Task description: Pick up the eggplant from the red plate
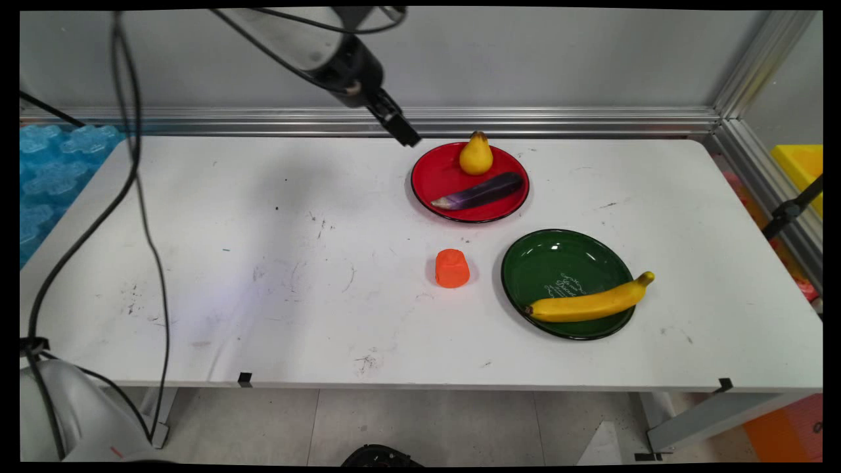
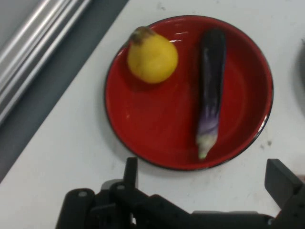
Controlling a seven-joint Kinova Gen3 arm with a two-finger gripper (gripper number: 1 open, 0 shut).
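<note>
My gripper [image 1: 402, 135] hangs open above the table's far side, just left of a red plate [image 1: 439, 176], and holds nothing. On that plate stand a yellow pear [image 1: 476, 155] at the back and a purple eggplant [image 1: 479, 192] lying across the front. In the hand view the red plate [image 2: 157, 124] fills the middle, with the pear [image 2: 152, 57] at upper left and the eggplant [image 2: 211, 90] to its right. The gripper [image 2: 205, 164] shows its two fingers wide apart at the plate's near rim, above it and touching nothing.
A green plate [image 1: 558, 259] with a banana [image 1: 591, 302] across its front rim sits right of centre. A small orange block [image 1: 452, 268] stands on the table left of it. Blue bubble wrap [image 1: 52, 171] lies off the left edge; a metal rail [image 1: 558, 121] runs along the back.
</note>
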